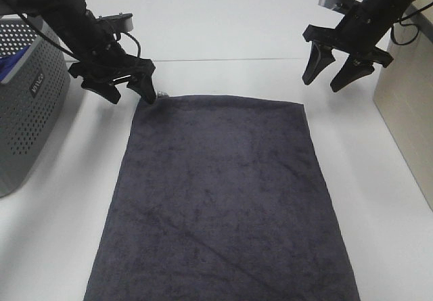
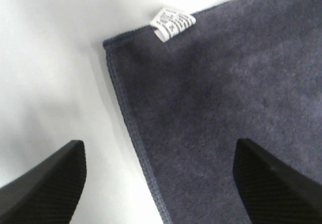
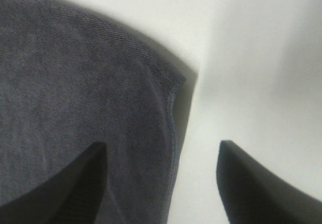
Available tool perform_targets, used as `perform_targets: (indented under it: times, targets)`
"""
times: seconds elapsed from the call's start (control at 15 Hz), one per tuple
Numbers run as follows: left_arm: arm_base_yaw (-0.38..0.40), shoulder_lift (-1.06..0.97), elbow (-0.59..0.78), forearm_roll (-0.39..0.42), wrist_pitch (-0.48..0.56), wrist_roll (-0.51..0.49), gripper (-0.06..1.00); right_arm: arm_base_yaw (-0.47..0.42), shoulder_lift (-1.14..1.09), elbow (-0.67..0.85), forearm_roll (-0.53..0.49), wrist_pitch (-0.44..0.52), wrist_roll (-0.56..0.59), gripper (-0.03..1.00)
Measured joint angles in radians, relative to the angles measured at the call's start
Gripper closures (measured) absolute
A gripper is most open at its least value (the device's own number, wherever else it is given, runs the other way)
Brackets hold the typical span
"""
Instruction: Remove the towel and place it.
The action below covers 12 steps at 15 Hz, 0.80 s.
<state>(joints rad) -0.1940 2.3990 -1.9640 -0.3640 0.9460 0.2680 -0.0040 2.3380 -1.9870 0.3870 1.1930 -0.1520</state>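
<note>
On table: towel (image 1: pixel 220 199), spread flat, far corners under our two grippers; soft, limp, light terry, will sag and drape. Left gripper (image 1: pixel 128 88) and right gripper (image 1: pixel 336 70) spread wide, empty. We judge corners best hold

towel (image 1: pixel 216 199) – fuzzy matt terry cloth, smooth table (image 1: pixel 223 24)
</note>
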Motion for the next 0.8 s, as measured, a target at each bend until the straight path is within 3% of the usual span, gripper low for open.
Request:
perform_targets:
  times: [0.27,0.6,0.8]
  targets:
    - [0.002,0.071,-0.068,-0.007,0.002,-0.004,0.19,0.000,0.075,-0.012,0.018,-0.045,-0.051,0.34]
    - [0.034,0.109,-0.078,-0.063,0.001,0.007,0.19,0.000,0.146,-0.012,0.018,-0.088,-0.062,0.34]
    - [0.036,0.122,-0.082,-0.105,-0.005,0.043,0.19,-0.001,0.165,-0.021,0.067,-0.092,-0.081,0.35]
